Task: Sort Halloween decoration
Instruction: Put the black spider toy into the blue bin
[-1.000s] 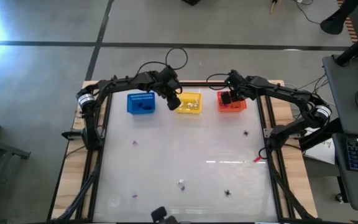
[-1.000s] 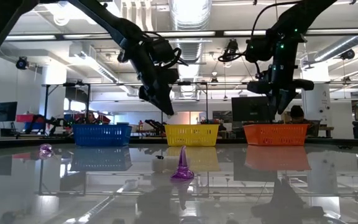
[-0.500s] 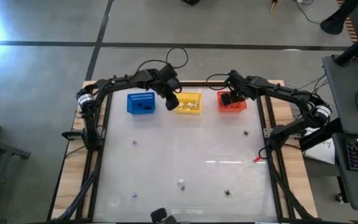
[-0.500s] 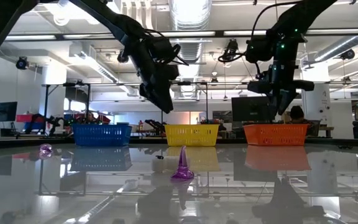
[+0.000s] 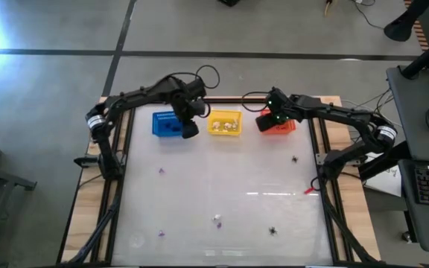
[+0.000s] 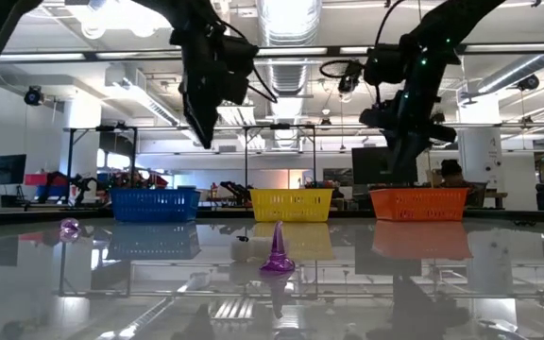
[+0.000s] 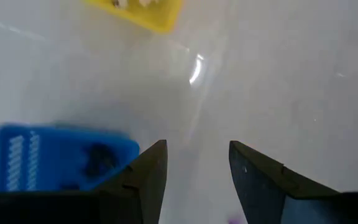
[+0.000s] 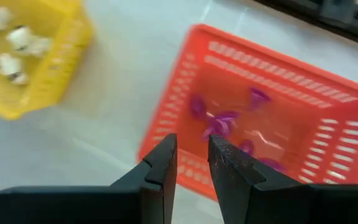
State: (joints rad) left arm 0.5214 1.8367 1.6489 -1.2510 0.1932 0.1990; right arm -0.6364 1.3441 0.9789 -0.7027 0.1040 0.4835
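Observation:
The Halloween decoration is a scatter of tiny trinkets. On the table lie a purple one [image 5: 161, 171], a black one [image 5: 295, 158] and a white one [image 5: 217, 219]; a purple cone [image 6: 276, 250] stands upright. White trinkets lie in the yellow basket [image 5: 226, 123], purple ones in the orange-red basket [image 8: 272, 124], dark ones in the blue basket [image 7: 61, 155]. My left gripper [image 7: 194, 168] hangs open and empty above the table between the blue and yellow baskets. My right gripper [image 8: 191, 155] hovers over the orange-red basket's left rim, its fingers a narrow gap apart with nothing between them.
The three baskets stand in a row along the table's far edge. More trinkets, one black [image 5: 273, 231] and one purple [image 5: 160, 234], lie near the front edge. A small red thing [image 5: 309, 190] lies by the right frame rail. The table's middle is bare.
My left gripper has risen and swung toward the table's left, from over the yellow basket's left edge to the gap beside the blue basket, tipping to point more steeply down. My right gripper has shifted a little left over the orange-red basket.

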